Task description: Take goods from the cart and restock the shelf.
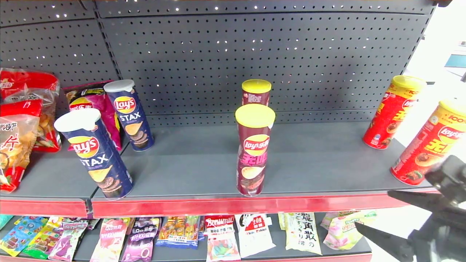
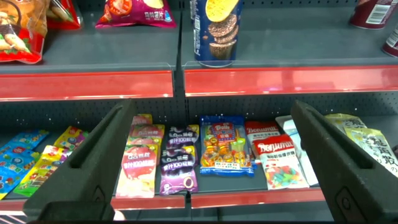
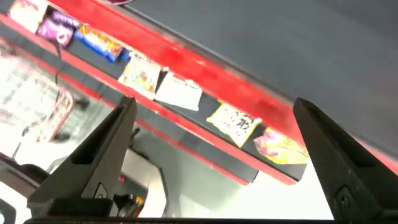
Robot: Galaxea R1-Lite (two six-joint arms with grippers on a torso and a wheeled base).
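- Head view: a gray shelf with a red front edge runs the full width, backed by pegboard.
- Snack bags lean at the shelf's far left.
- Standing on the shelf are two blue cans toward its left, two maroon cans at mid-shelf, one behind the other, and two red cans at its right end.
- At the shelf's right front corner hangs the right gripper, jaws wide, holding nothing.
- Facing the shelf's red edge from below is the left gripper, jaws wide, holding nothing.
- Small packets lie on the tier under the shelf.
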